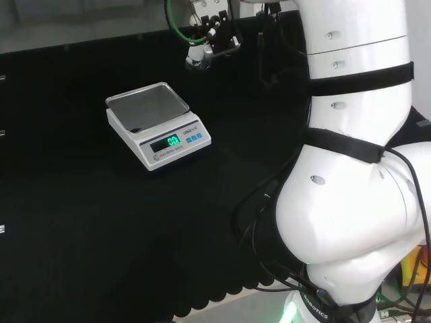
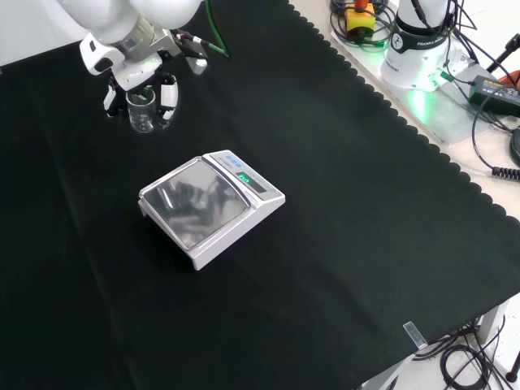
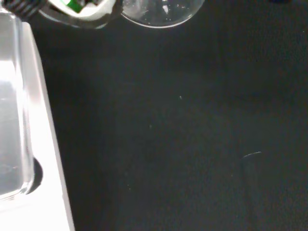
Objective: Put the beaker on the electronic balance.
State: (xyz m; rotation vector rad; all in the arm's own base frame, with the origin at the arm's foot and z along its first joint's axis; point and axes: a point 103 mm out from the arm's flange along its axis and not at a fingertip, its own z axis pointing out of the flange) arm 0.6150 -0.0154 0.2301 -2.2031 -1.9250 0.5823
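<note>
The white electronic balance (image 2: 213, 208) with a steel pan stands in the middle of the cloth; its display is lit green in the head view (image 1: 159, 125). A small clear glass beaker (image 2: 142, 111) is up and to the left of it in the front view. The hand (image 2: 134, 61) reaches down over the beaker, with fingers (image 2: 167, 94) curled on both sides of it. I cannot tell whether the beaker touches the cloth. In the head view the hand (image 1: 210, 37) is beyond the balance. In the wrist view the beaker's round base (image 3: 159, 12) is close, and the balance (image 3: 21, 120) is apart from it.
The arm's base (image 2: 410, 57) glows green off the cloth at the front view's top right, with cables and a black adapter (image 2: 497, 89) beside it. The cloth's scalloped edge (image 2: 422, 138) runs along that side. Black cloth surrounds the balance.
</note>
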